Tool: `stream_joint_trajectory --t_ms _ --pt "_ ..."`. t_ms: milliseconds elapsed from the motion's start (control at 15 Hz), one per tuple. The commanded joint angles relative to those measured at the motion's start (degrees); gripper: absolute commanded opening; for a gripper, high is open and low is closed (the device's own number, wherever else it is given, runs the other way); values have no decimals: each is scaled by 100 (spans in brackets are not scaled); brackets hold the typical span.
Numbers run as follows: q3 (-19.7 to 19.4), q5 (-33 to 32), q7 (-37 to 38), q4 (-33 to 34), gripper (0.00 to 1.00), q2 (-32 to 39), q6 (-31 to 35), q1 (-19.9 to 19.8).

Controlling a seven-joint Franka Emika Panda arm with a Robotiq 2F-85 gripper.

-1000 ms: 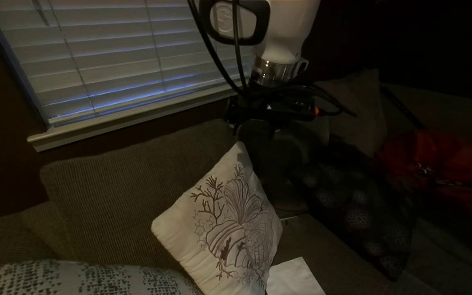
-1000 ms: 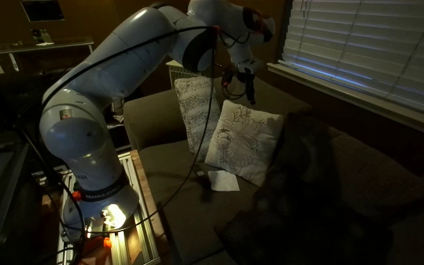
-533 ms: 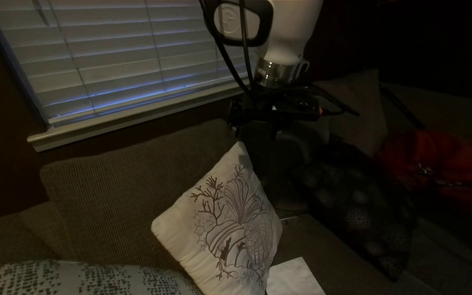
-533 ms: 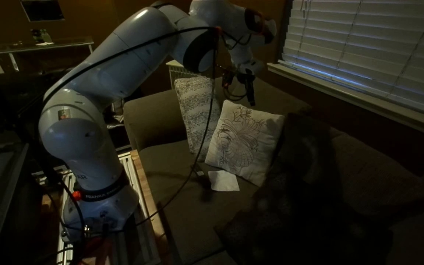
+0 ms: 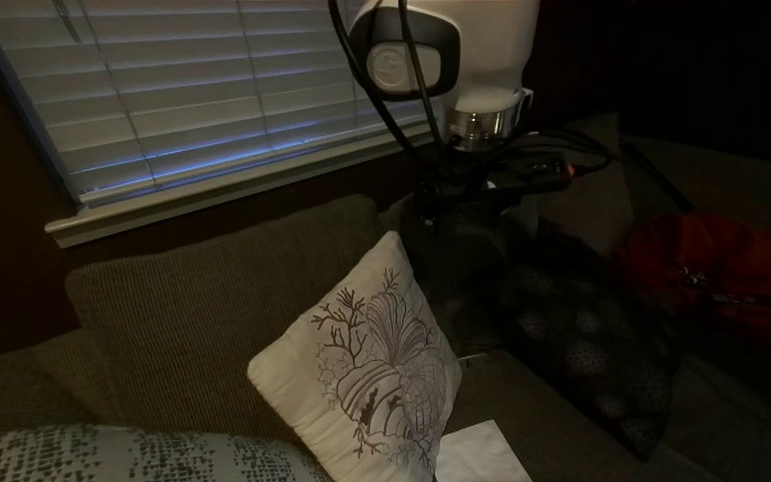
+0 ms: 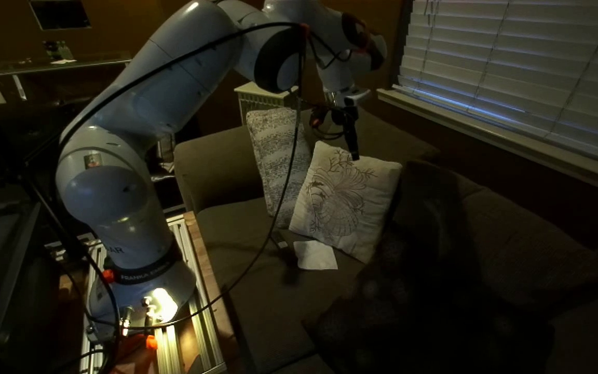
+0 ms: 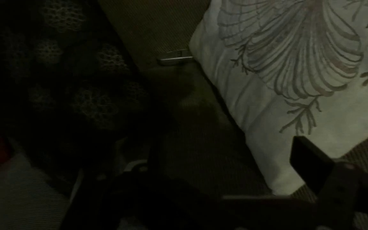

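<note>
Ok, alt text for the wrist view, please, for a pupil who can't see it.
A dark open robot gripper spans the bottom, one finger in front of a white fabric pillow with brownish shell and coral designs at upper right. At left is a black pillow with pale lacy motifs; brown ribbed couch fabric shows between the two.

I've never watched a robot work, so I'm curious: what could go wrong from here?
The open claw hangs close to the shell-print cushion; lowering it might tip the cushion over. The drooping black cable might snag if the arm swings. Light is dim: the dark cushion is hard to make out, so its edges could be misjudged.
</note>
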Motion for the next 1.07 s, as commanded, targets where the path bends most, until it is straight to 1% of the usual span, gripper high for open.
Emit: stream_joint_trajectory --t_ms 0,67,267,467,667,733,800,867,1000 --pt "-263 35 172 -991 100 -518 -4 -216" --pt "-341 -79 162 -1211 100 -609 -103 -252" --pt "-525 -396 -10 -1866 100 -890 -707 -425" --pt "-700 -806 71 -2616 100 -1198 -1624 -598" --pt "-926 -1205 345 -3380 100 -1485 -2663 -766" --pt "-1032 -1311 545 -3549 100 -1534 -2939 -796" --pt "-934 -1049 176 -2819 100 -1105 -2391 -720" --pt "-1008 -1118 266 -3015 100 -1173 -2624 -769" --pt "-1054 -1141 299 -3215 100 -1256 -2782 -831"
